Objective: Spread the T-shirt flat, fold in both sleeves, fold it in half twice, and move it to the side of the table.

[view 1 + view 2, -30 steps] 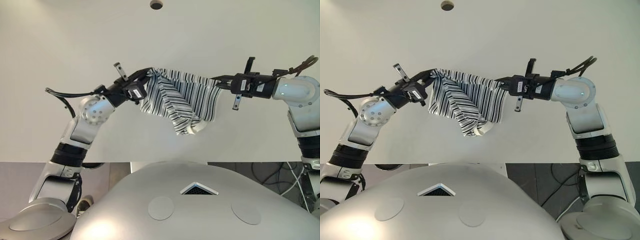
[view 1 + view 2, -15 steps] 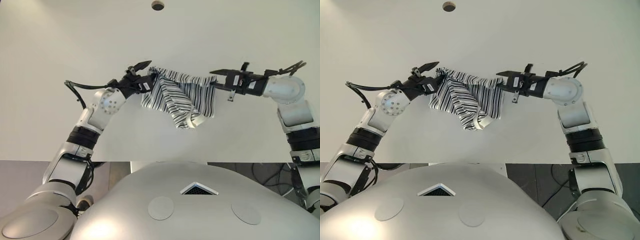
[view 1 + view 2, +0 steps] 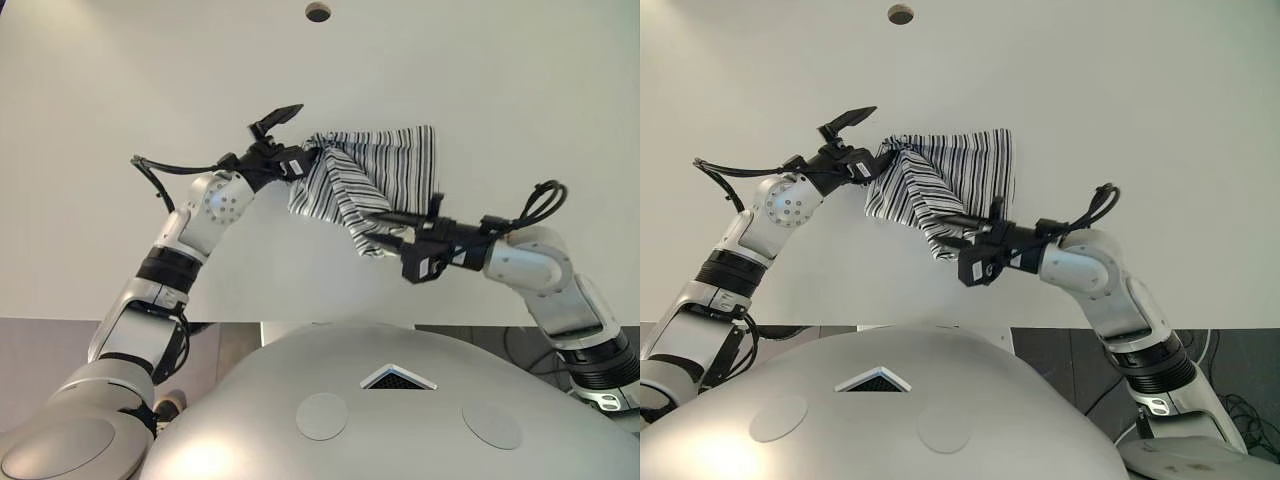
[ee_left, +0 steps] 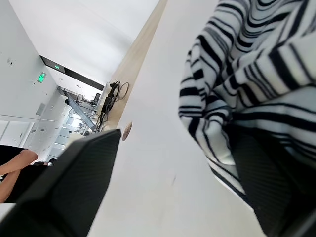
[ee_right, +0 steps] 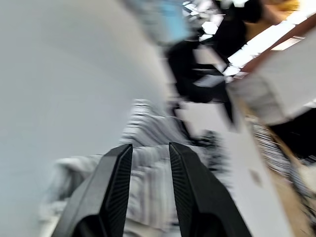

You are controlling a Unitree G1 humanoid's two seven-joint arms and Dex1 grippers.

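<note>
overall: head views are brightly and evenly lit; the white table (image 3: pixel 480 90) is rendered as a flat, uniform surface.
light source: diffuse light from above is suggested; no hard-edged shadows are cast on the table.
shadows: barely any shade is seen around the T-shirt (image 3: pixel 385 170).
floor: the floor (image 3: pixel 1090 350) below the table's near edge is rendered much darker.
left wrist: the ceiling (image 4: pixel 98 29) is nearly washed out; the lower corners are left almost black.
right wrist: a bright strip (image 5: pixel 291 29) is blown out to white; the table side is dimmer and grey.
</note>
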